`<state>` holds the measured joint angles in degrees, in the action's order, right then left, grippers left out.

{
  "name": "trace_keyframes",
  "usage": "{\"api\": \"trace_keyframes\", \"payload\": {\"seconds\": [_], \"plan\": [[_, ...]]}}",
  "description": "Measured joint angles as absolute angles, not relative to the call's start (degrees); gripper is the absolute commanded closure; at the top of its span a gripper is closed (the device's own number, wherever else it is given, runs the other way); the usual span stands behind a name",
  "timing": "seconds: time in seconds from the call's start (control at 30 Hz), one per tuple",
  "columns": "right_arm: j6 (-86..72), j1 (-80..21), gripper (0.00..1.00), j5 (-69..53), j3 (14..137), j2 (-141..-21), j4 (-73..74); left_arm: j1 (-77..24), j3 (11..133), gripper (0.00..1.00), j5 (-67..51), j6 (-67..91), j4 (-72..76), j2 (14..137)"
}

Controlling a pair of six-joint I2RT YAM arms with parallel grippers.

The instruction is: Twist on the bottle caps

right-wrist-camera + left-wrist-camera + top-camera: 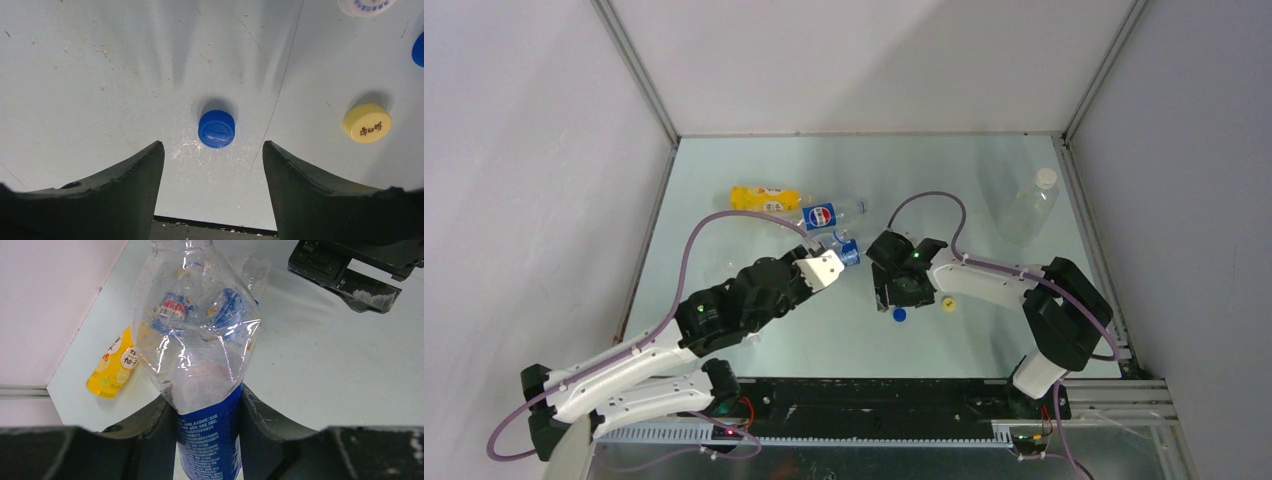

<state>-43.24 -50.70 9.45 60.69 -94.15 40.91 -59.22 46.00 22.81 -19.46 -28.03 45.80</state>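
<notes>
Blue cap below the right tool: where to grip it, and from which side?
Pinch the blue cap across its round side wall, coming straight down from above. It lies flat on the table, closed face up, so only the wall offers opposing surfaces. The right tool hangs open above it; the yellow cap sits clear.

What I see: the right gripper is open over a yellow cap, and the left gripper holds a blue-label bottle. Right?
No. The right wrist view shows a blue cap under the open right gripper; the yellow cap lies aside. The left gripper does hold the blue-label bottle.
</notes>
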Motion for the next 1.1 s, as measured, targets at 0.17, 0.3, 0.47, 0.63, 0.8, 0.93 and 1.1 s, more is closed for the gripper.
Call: {"api": "trace_keyframes", "payload": {"seconds": [0.17,0.3,0.47,0.63,0.8,0.93,1.1], "plan": [[-34.24,-50.57,0.22,8.84,60.69,-94.04,39.75,-59.22,46.00,0.78,22.79,-19.51,-28.67,45.58],[-20.40,-50.02,0.24,7.01,60.66,-93.60,39.79,-59.22,46.00,0.78,22.79,-19.62,-29.43,44.58],[-4.03,-49.76,0.31,1.98,60.62,-93.49,39.72,-59.22,46.00,0.78,22.79,-19.92,-30.09,43.86],[5.69,-50.13,0.41,-1.19,60.62,-94.04,39.05,-59.22,46.00,0.78,22.76,-19.92,-31.03,43.66],[12.43,-50.57,0.46,-2.85,60.60,-96.12,38.33,-59.22,46.00,0.78,22.76,-19.92,-31.46,43.07],[15.29,-51.24,0.48,-2.98,60.49,-97.89,38.30,-59.22,46.00,0.78,22.76,-19.92,-32.05,43.00],[17.37,-52.53,0.53,-2.94,60.45,-99.68,38.02,-59.22,46.00,0.78,22.76,-19.90,-32.77,42.98]]}}
